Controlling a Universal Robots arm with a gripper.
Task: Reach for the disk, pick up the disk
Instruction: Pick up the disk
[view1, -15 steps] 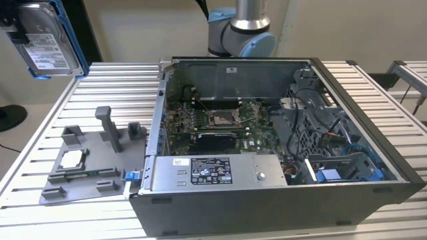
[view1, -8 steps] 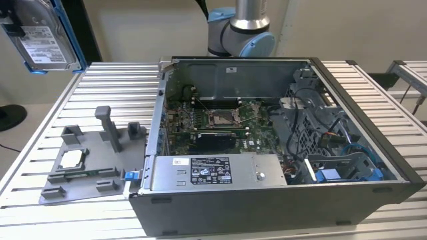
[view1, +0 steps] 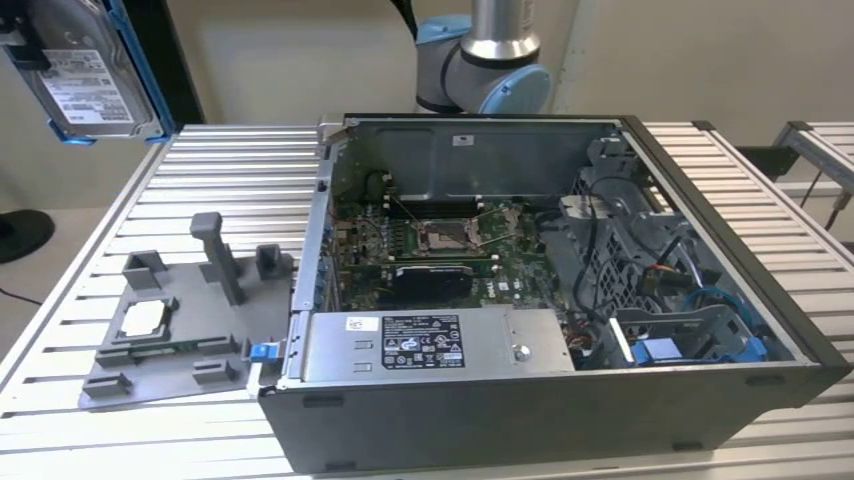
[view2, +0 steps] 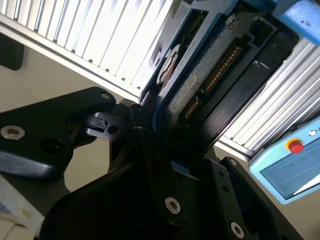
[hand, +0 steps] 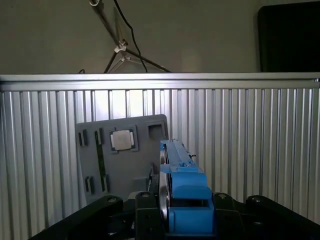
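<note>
The claw (hand: 182, 212) grips the blue-framed disk (view1: 91, 80) edge-on, aloft and well apart from the computer case (view1: 561, 300). Such a narrow hold might slip, dropping the drive.

The exterior view stands high on the near side, looking down across the table (view1: 747, 180) onto the open computer case (view1: 534, 400), with the arm (view1: 487, 60) at the far side. The first wrist view looks along the disk (hand: 185, 200) edge-on, down to the table and a grey tray (hand: 135, 170). The exterior view shares that tray (view1: 147, 370). The second wrist view sits tight against the disk (view2: 200, 80), with table slats behind.
</note>
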